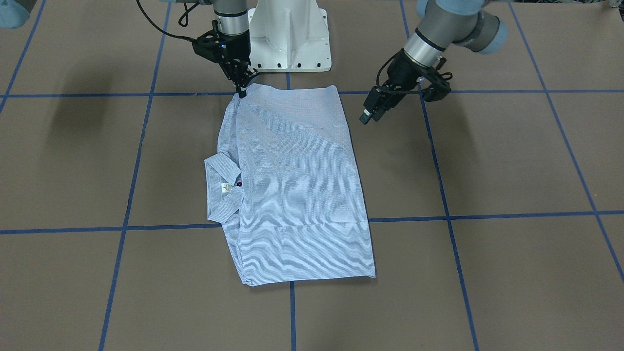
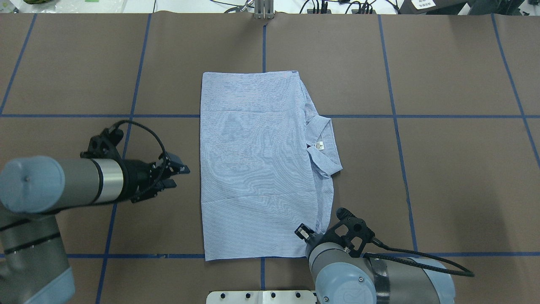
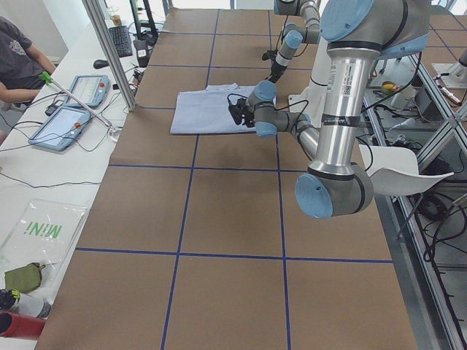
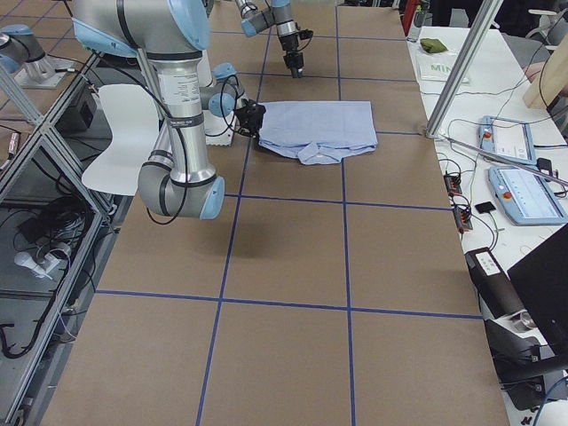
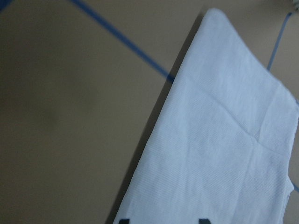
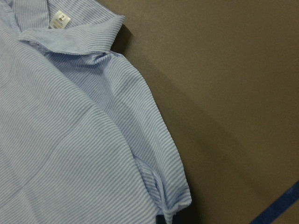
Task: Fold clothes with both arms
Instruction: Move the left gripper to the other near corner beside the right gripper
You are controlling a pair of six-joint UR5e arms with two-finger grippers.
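Observation:
The light blue striped shirt (image 1: 292,195) (image 2: 253,169) lies folded into a flat rectangle mid-table. Its collar (image 2: 322,145) and white neck label (image 6: 60,19) stick out on my right side. My right gripper (image 1: 241,90) points down at the shirt's near right corner (image 6: 173,207), where the cloth bunches, and looks shut on it. In the overhead view the arm hides that grip. My left gripper (image 2: 179,175) (image 1: 368,114) hovers open just off the shirt's left edge (image 5: 154,154), with nothing between its fingertips (image 5: 123,219).
The white pedestal base (image 1: 290,34) stands just behind the shirt's near edge. Blue tape lines (image 2: 135,115) grid the brown table. Along the far side are an aluminium post (image 3: 109,58), control tablets (image 3: 66,124), cables and a seated person (image 3: 14,58).

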